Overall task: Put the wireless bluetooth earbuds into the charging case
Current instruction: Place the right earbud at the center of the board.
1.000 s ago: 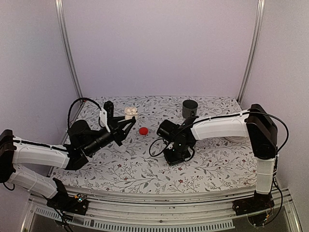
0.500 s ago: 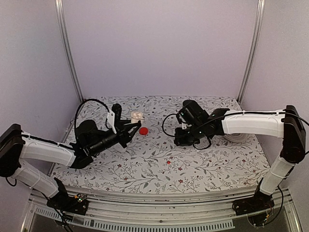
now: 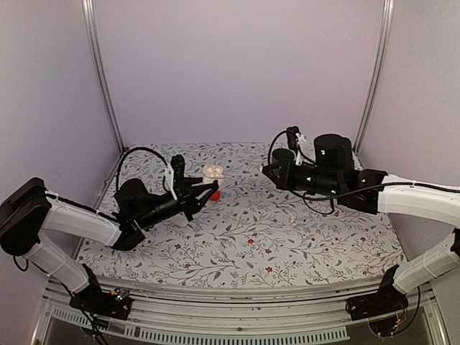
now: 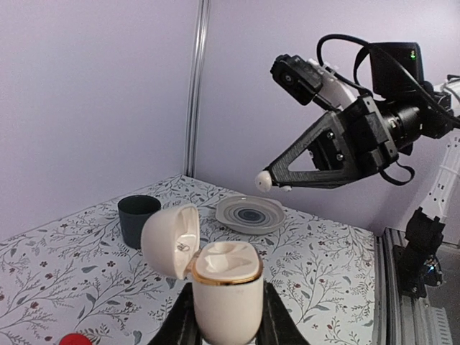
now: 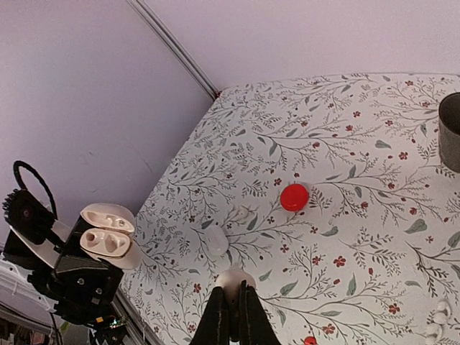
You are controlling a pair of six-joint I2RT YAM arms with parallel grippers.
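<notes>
The cream-white charging case (image 4: 226, 287) stands upright between my left gripper's (image 4: 226, 310) fingers, lid (image 4: 169, 241) flipped open to the left, both hollows showing. From above, the case (image 3: 213, 172) sits at the tip of the left gripper (image 3: 207, 185), over the back left of the table. My right gripper (image 5: 233, 293) is shut on a white earbud (image 5: 235, 277), held in the air. In the left wrist view that earbud (image 4: 265, 182) hangs above and behind the case, apart from it. From the right wrist, the case (image 5: 106, 238) lies far to the lower left.
A flat red disc (image 5: 294, 196) lies on the flowered cloth near the left gripper. Two small whitish pieces (image 5: 217, 241) lie beside it; I cannot tell what they are. A dark grey mug (image 4: 138, 219) and a grey plate (image 4: 249, 214) stand at the back.
The right arm rose off the middle of the table and swung to the back right, carrying the earbud. The left arm carried the open case a little to the right.
</notes>
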